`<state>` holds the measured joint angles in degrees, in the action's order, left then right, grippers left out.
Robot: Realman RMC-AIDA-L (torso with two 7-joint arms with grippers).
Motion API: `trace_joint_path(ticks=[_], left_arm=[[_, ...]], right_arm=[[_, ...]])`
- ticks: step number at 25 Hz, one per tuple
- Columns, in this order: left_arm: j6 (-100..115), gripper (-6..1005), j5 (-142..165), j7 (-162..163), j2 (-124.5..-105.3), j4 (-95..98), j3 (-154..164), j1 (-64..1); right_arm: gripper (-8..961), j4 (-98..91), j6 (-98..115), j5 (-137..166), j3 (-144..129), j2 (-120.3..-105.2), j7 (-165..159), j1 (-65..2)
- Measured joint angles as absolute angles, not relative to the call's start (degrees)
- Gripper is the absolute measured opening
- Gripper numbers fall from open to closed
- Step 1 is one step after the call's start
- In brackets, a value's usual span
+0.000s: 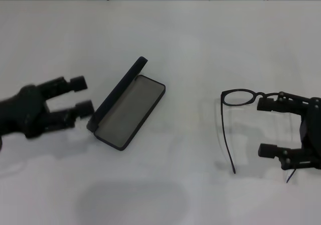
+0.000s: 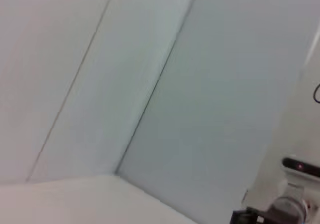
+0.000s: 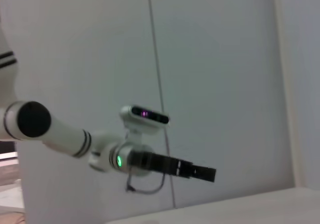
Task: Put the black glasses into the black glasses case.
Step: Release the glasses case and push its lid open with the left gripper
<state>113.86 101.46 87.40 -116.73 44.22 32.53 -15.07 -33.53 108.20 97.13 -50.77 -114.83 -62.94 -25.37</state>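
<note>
In the head view the black glasses case (image 1: 128, 108) lies open at centre left, its lid raised on the left side and the grey lining showing. The black glasses (image 1: 239, 97) sit on the table at the right with the temple arms unfolded; one oval lens and one long arm (image 1: 228, 145) show clearly. My right gripper (image 1: 266, 127) is open at the glasses' right side. Its far finger (image 1: 268, 103) covers the second lens, and its near finger lies close to the other temple arm. My left gripper (image 1: 83, 95) is open and empty just left of the case.
The white table (image 1: 175, 44) meets a pale wall at the back. The right wrist view shows the left arm (image 3: 150, 159) far off against the wall. The left wrist view shows only wall, part of the table and part of the right arm (image 2: 292, 206).
</note>
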Motion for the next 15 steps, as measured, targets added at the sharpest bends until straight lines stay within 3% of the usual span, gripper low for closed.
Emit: trace_joint_path(ticks=[10, 15], left_arm=[[109.0, 797, 119.5, 122.1, -118.28, 71.6, 37.5, -25.3], [106.6, 798, 129.9, 134.5, -117.99, 78.8, 46.7, -30.2]], right_arm=[[884, -33.5, 106.2, 97.2, -50.5, -114.69, -62.1, -23.3], [884, -33.3, 105.6, 97.2, -50.4, -114.7, -61.4, -23.2]])
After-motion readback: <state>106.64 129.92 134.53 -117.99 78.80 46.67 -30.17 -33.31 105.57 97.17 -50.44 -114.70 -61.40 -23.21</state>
